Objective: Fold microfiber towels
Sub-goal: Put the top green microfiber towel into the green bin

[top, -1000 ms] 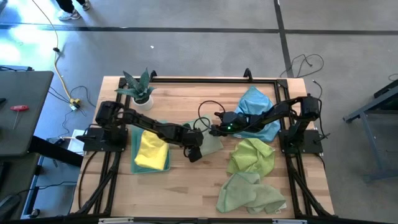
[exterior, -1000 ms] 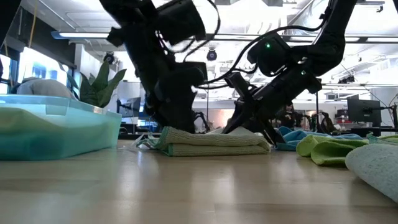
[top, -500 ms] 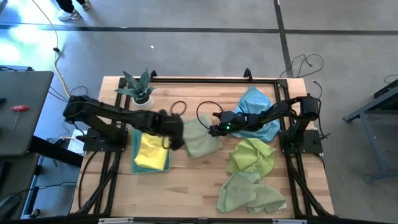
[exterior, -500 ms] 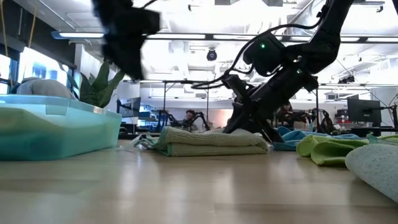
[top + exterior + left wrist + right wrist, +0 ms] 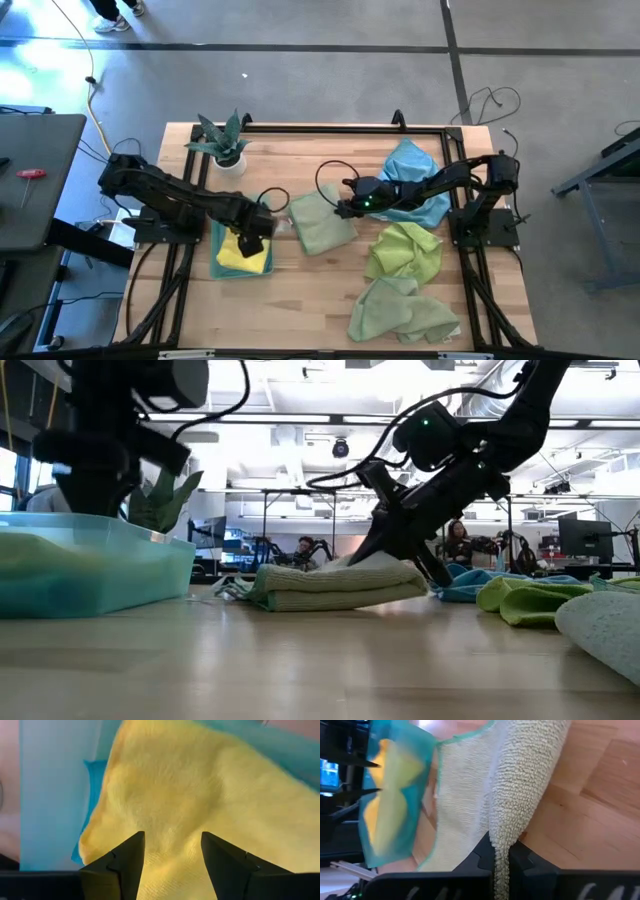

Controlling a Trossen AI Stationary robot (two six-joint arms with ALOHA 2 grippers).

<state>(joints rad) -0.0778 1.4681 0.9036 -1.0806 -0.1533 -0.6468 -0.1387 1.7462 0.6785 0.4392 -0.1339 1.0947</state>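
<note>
Pinching the near edge of a folded pale green towel (image 5: 322, 222) between closed fingers, with the right gripper (image 5: 343, 209) reaching in low from the right side of the tabletop (image 5: 300, 310) and lifting that edge slightly off the wood, the rest of the towel lying flat in the middle. Showing, in the right wrist view, the looped green cloth (image 5: 520, 785) clamped in the narrow slot between the two dark fingers (image 5: 480, 857). Hovering over a teal bin (image 5: 216, 262) near the left edge, with the left gripper (image 5: 252, 241) pointing down and its fingers (image 5: 125, 862) standing apart on nothing, a yellow towel (image 5: 210, 790) lying just below them inside the bin. Resting in that bin, in the high view, the same yellow towel (image 5: 236, 252) folded on a teal lining. Lying behind the right arm, a sky blue towel (image 5: 412, 165) bunched loosely near the far right corner. Sprawling toward the front right, two more pale green towels, one crumpled (image 5: 404, 250) beside the right arm's base and another (image 5: 400, 312) spread near the front edge. Standing at the far left corner, a small potted plant (image 5: 226, 140) in a white pot. Trailing across the floor beyond the tabletop, a yellow cable (image 5: 98, 115).
</note>
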